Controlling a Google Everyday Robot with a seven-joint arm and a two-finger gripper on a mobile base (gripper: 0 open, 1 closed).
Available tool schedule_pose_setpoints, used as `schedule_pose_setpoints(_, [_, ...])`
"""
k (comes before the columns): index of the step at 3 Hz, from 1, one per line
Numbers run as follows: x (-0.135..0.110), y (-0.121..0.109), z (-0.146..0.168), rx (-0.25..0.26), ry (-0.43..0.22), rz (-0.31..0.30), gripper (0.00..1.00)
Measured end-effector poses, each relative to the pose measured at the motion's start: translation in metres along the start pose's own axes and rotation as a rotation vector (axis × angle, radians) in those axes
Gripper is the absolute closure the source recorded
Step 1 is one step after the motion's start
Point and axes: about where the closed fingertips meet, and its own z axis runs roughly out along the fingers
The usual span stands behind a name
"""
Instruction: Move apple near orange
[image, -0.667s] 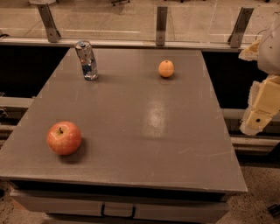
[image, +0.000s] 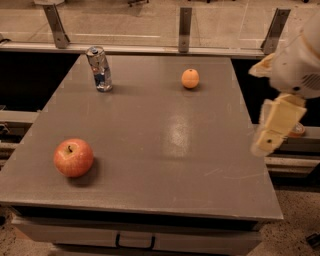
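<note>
The red apple (image: 73, 158) with yellowish patches and a short stem sits on the grey table (image: 165, 135) near its front left corner. The small orange (image: 190, 78) sits at the back of the table, right of centre. My gripper (image: 272, 134) hangs at the right edge of the table, pointing down, far from both fruits. It holds nothing that I can see.
A silver metal can (image: 100, 69) stands at the back left of the table. A railing with metal posts (image: 184, 29) runs behind the table. A drawer handle (image: 134, 242) shows below the front edge.
My arm and gripper have moved left, in from the right side to the table's right edge. The apple, orange and can have not moved.
</note>
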Motion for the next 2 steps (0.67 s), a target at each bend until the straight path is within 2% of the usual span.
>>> schedule_pose_setpoints(1, [-0.072, 0.009, 0.044, -0.075, -0.165, -0.101, 0.00])
schedule_pose_setpoints(2, [-0.164, 0.035, 0.077, -0.143, -0.310, -0.177, 0.00])
